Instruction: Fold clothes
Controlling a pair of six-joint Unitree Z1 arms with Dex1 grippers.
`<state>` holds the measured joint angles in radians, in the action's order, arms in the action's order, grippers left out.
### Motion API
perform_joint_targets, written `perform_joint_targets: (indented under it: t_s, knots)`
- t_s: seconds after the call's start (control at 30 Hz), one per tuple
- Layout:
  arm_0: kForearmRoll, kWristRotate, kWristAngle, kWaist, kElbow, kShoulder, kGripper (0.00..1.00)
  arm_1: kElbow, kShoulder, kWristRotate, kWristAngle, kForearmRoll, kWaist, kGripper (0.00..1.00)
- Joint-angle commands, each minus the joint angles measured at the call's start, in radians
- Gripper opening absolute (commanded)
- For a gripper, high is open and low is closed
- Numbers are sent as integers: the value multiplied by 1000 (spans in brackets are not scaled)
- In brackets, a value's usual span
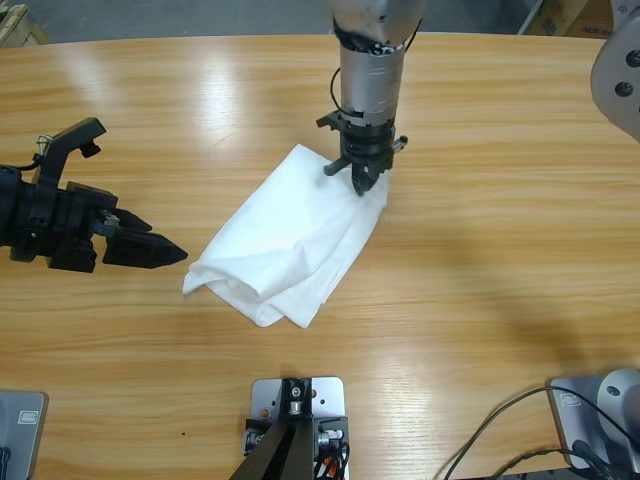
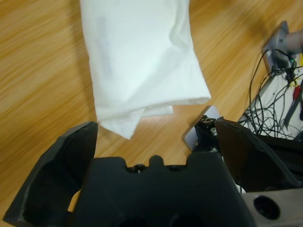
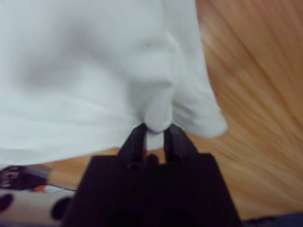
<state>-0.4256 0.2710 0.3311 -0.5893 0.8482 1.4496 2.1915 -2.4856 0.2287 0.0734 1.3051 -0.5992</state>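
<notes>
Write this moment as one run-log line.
right gripper: shut on T-shirt edge | left gripper: open, beside shirt, apart | shirt: folded bundle on table

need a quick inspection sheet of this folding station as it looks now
surface: long wooden table, glossy, bare around the cloth.
job's things: white T-shirt, folded into a loose bundle, lying near the table's middle.
clutter: nothing seen on the table.
grippers: right hand comes down from the top, jaws pinched on the shirt's far edge; left hand is open, tilted down, beside the shirt's other end, not touching it.
cables: black cables at the near right corner; a tangle of wires in the left wrist view.
surroundings: grey floor beyond the table.
</notes>
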Motion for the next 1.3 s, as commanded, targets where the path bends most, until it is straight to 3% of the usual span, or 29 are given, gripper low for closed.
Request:
perform_joint_targets:
  t_s: [0.03,0.07,0.13,0.2,0.23,0.3,0.33,0.4,0.67,0.8,1.17,1.3]
  knots:
    - [-27,43,-106,-7,24,-15,832,-74,234,23,-155,45,-60,1000]
    - [-58,48,-106,-7,59,-13,705,-90,282,23,-146,42,-64,1000]
    - [-175,65,-120,-7,175,-14,597,-154,369,31,-119,26,-65,988]
    - [-304,95,-126,-8,329,-8,516,-286,465,30,-62,-78,-65,774]
    - [-359,100,-126,-12,404,13,454,-357,501,19,-33,-147,-64,734]
    - [-475,-14,-127,-33,543,113,28,-484,526,-38,16,-263,-59,688]
    - [-500,-130,-129,-42,576,162,0,-527,525,-44,31,-300,-56,641]
    - [-502,-317,-135,-53,597,238,0,-589,530,-42,46,-353,-56,640]
    - [-505,-671,-37,-146,674,430,0,-641,545,-21,46,-391,-56,642]
    - [-503,-678,-22,-213,670,492,0,-669,540,-9,48,-424,-56,642]
    - [-368,-627,-68,-253,554,597,0,-699,556,-5,48,-439,-56,642]
    - [-292,-566,-38,-326,437,580,0,-723,561,8,48,-462,-56,642]
